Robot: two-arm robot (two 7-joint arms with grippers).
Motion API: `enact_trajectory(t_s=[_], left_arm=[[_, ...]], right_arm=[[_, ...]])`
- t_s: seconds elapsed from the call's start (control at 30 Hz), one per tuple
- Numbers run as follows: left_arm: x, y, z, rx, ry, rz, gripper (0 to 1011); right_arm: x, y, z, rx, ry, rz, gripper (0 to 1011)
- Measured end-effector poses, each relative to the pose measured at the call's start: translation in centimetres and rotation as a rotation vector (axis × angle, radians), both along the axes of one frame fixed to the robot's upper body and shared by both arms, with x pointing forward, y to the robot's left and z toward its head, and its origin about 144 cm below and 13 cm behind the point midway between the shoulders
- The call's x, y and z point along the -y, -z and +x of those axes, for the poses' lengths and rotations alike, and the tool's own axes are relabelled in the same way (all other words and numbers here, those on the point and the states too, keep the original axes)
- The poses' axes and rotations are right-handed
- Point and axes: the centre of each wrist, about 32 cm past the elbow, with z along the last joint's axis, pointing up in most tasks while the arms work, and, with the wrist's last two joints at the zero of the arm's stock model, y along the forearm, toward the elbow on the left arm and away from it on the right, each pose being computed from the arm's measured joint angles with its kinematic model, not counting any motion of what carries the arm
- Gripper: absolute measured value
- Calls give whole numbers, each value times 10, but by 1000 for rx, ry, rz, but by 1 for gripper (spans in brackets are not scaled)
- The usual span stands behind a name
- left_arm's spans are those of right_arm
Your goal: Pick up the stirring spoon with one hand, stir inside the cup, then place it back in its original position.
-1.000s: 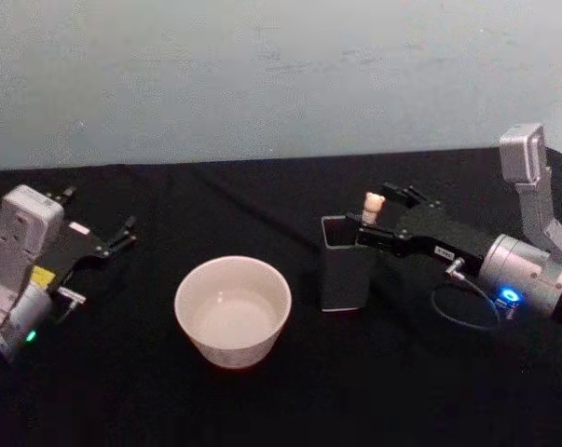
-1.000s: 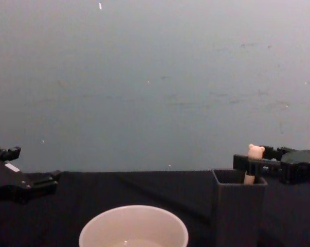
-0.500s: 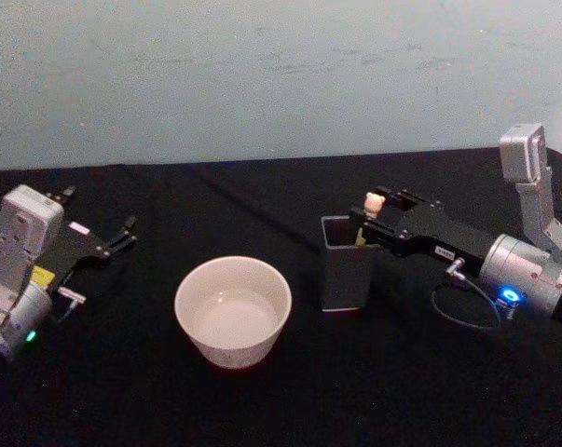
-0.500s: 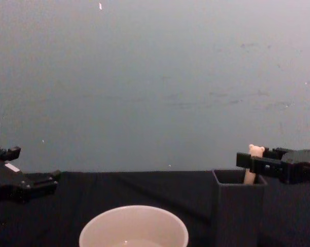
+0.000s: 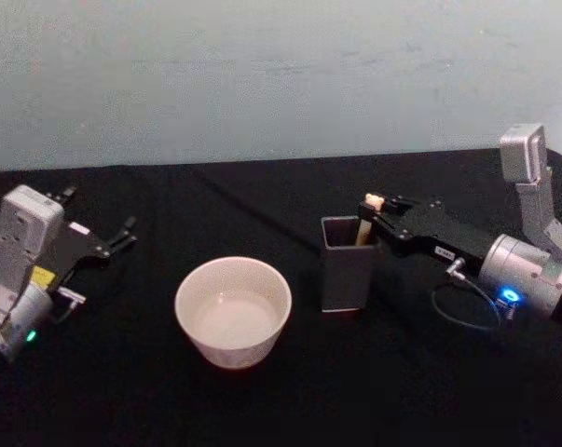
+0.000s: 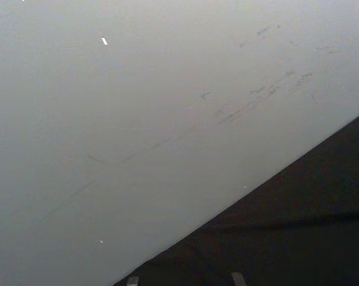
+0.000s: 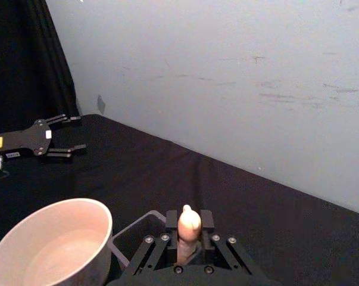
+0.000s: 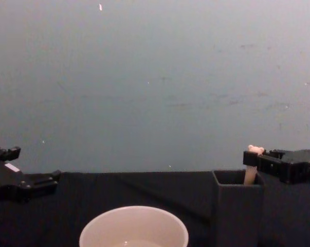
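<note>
The stirring spoon (image 5: 365, 223) stands in the dark grey square holder (image 5: 345, 270), leaning right, with its beige handle and bear head (image 8: 255, 150) above the rim. My right gripper (image 5: 377, 214) reaches in from the right and is shut on the handle just under the bear head; both fingers (image 7: 171, 221) press against the handle (image 7: 188, 226). The spoon's bowl is hidden inside the holder (image 8: 237, 203). The cream-white cup (image 5: 232, 310) sits left of the holder, apart from it. My left gripper (image 5: 122, 235) rests open at the far left.
A black cloth covers the table (image 5: 290, 400), and a pale wall (image 5: 281, 74) rises behind its far edge. A blue-lit cable loop (image 5: 467, 307) hangs by the right wrist. Bare cloth lies in front of the cup (image 7: 48, 250) and between it and the left gripper (image 7: 63, 136).
The right gripper's fingers have drawn together onto the spoon's handle, and its tips sit a little farther right. The spoon stays in the holder. The left arm has not moved.
</note>
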Motion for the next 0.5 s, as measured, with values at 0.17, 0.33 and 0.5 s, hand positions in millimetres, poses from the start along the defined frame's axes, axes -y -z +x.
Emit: enact_trajectory(t_s=[0.17, 0.33, 0.5], left_arm=[[0, 0, 0, 0, 0, 0, 1001], [0, 0, 0, 0, 0, 0, 1001], [0, 0, 0, 0, 0, 0, 1001]], right_arm=[[0, 0, 0, 0, 0, 0, 215], [0, 0, 0, 0, 0, 0, 215], [0, 0, 0, 0, 0, 0, 215]])
